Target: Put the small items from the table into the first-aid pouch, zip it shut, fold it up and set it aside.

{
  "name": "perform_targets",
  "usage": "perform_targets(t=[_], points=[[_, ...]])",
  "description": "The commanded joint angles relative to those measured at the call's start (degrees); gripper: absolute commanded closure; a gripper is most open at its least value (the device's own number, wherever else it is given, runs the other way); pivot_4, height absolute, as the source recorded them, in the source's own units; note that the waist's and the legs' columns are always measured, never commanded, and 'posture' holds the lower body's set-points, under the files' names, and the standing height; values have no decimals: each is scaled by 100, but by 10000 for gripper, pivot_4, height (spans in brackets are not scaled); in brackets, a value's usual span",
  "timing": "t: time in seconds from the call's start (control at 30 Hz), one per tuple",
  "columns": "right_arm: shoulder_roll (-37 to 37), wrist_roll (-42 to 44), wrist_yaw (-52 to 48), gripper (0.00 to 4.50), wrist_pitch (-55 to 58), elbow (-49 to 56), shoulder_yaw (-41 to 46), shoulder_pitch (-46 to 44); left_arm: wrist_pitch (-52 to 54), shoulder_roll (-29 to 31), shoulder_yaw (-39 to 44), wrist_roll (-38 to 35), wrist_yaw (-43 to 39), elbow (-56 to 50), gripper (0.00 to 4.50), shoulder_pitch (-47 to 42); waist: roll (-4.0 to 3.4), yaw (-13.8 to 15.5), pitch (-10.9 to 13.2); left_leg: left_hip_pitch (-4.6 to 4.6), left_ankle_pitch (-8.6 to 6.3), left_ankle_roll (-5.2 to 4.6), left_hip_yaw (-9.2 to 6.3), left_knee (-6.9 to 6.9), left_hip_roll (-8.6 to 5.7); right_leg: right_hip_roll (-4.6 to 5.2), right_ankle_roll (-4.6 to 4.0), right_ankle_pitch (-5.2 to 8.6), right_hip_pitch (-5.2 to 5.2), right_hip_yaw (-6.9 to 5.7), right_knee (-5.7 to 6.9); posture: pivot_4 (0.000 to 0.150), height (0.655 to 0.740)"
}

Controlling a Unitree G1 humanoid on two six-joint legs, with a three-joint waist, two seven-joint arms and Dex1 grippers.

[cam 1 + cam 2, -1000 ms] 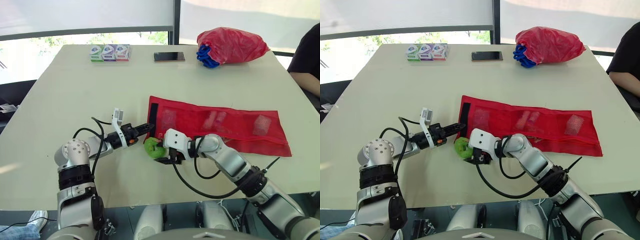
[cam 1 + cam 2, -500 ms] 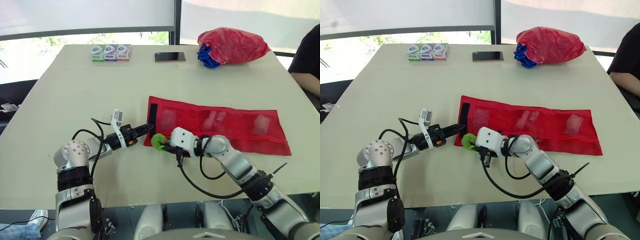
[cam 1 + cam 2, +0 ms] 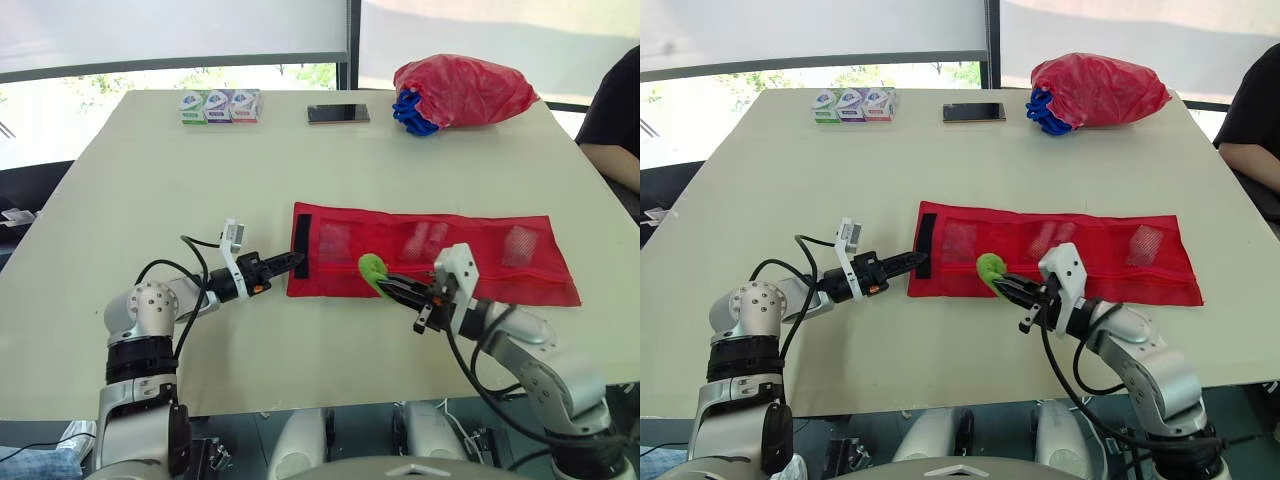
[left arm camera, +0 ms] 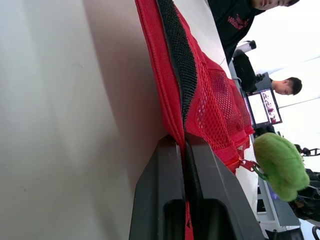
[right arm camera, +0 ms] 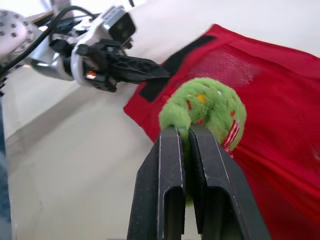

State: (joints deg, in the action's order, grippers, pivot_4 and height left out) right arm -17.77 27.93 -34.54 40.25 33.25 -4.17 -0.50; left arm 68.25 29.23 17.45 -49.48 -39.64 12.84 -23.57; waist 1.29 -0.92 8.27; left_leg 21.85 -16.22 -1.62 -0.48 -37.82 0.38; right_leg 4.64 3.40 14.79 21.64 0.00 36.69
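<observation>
We count one red mesh first-aid pouch flat on the counter, left gripper jaws pinching its black-strip end, right gripper jaws clamped on one green pompom zipper pull, three pockets with contents too faint to name.

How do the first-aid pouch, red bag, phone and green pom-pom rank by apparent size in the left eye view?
1. first-aid pouch
2. red bag
3. phone and green pom-pom: they look similar, and the phone lies farther away, so they are unranked.
</observation>
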Motion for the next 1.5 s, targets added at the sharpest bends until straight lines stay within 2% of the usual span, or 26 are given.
perform_targets(t=[0.03, 0.43, 0.57, 0.77, 1.07, 1.5], points=[[-2, 195, 250, 44313, -125, 332, 409, 252, -147, 169, 68, 257, 95, 184, 45000, 124, -1, 11, -1, 0, 0, 0, 0, 1, 0, 0, 0, 0, 0, 0, 0, 1500, 7400], [-425, 730, 432, 44313, -492, 388, 2104, 1426, -393, 297, 69, 336, 64, 418, 45000, 74, -3, -4, -2, -3, -1, -3, 3, 6, 2, -6, 0, 1, -2, 1, -2, 1500, 7400], [-620, 678, 491, 44313, -830, -44, 3012, 1757, -464, 286, 43, 357, 61, 487, 45000, 65, -3, 18, -2, -2, -2, -4, 3, 7, 1, -5, 0, 1, -2, 1, -5, 1500, 7400], [-875, 382, 631, 44313, -1352, -897, 3782, 1778, -551, 307, -6, 409, -8, 597, 45000, 40, -22, 19, -10, -5, -2, -5, 6, 9, 2, -7, 0, 2, -4, 2, -5, 1500, 7400], [-1207, -386, 1419, 44313, -1708, -1944, 4271, 1587, -673, 362, -43, 479, -112, 760, 45000, 2, -51, 9, -28, -12, -1, -6, 18, 19, 1, -10, 0, 2, -9, 15, -5, 1500, 7400], [-1197, -651, 1907, 44313, -1911, -2010, 4395, 1376, -687, 490, 41, 460, -149, 659, 45000, 223, -58, -5, -32, -12, -1, -6, 23, 26, 1, -10, 0, 2, -7, 23, -9, 1500, 7400]])
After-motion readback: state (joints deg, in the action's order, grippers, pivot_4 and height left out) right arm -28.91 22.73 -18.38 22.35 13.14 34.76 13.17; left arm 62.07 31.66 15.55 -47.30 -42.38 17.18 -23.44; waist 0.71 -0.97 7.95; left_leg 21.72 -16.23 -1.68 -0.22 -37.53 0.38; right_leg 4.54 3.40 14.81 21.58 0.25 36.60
